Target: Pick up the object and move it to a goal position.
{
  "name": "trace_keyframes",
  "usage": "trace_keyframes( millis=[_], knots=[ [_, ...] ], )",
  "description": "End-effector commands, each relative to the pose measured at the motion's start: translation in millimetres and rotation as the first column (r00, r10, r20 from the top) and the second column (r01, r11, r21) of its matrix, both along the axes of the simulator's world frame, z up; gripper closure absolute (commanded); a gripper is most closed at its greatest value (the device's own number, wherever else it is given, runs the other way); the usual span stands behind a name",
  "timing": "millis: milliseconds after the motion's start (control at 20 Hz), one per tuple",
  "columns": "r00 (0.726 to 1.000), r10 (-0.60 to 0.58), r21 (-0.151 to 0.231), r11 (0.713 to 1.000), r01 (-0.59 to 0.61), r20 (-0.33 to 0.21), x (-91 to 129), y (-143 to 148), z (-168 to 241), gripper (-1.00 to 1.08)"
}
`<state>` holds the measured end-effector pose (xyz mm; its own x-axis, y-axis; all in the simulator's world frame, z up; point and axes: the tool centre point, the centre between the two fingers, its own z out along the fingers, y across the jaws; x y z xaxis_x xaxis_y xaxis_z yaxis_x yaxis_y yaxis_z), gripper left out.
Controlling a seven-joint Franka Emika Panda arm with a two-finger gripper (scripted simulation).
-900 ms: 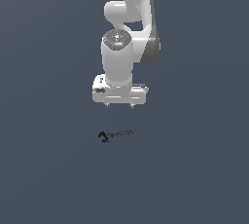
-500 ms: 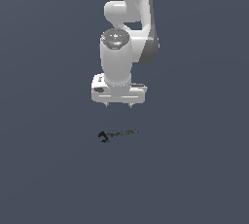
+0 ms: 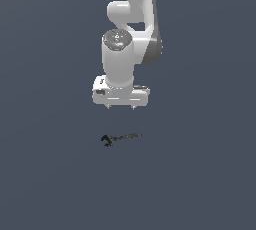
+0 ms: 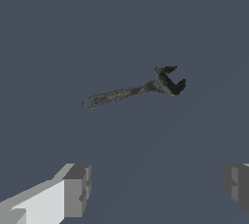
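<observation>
Hand: my hand (image 3: 120, 107) hangs above the desk (image 3: 200, 174), pads pointing down, spread wide and holding nothing; in the wrist view both fingertips (image 4: 78, 190) show with a broad gap of bare surface between them.

Wrench: the wrench (image 3: 120, 138) lies flat on the desk, apart from my hand, below it and toward 6 o'clock in the exterior view. Its hooked open end points to about 9 o'clock there, the slim handle running off toward 3 o'clock.

Line-up: in the wrist view the wrench (image 4: 131, 90) is not between my fingertips; it sits beyond them, so I judge I am not yet centred over it.

Risk, missing: if I go straight down from here, the pads could close on nothing, because the handle lies off the line between them.

Risk, thinness: the tool is very thin and flush with the desk. If I stop too high, the pads would pass over it; if I go too low, they would press into the desk.

Risk, twisting: a grip near the hooked end rather than mid-handle could let the wrench swing or slip out on the lift.

Change: against the view from half a second ago, my hand sits slightly further left in the exterior view; the wrench itself lies where it was.
</observation>
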<state>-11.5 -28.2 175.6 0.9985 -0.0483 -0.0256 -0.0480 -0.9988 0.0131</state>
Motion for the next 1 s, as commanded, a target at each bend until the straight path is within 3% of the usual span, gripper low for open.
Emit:
trace_keyframes(
  millis=[0, 550, 950],
  knots=[
    [1.000, -0.017, 0.000, 1.000, 0.017, 0.000, 0.8, 0.0, -1.4, -0.92],
    [0.980, -0.198, 0.006, 0.980, 0.198, 0.002, 10.7, 0.4, -15.6, -0.92],
    [0.913, -0.409, 0.009, 0.913, 0.409, 0.002, 22.2, 0.6, -33.4, -0.92]
  ],
)
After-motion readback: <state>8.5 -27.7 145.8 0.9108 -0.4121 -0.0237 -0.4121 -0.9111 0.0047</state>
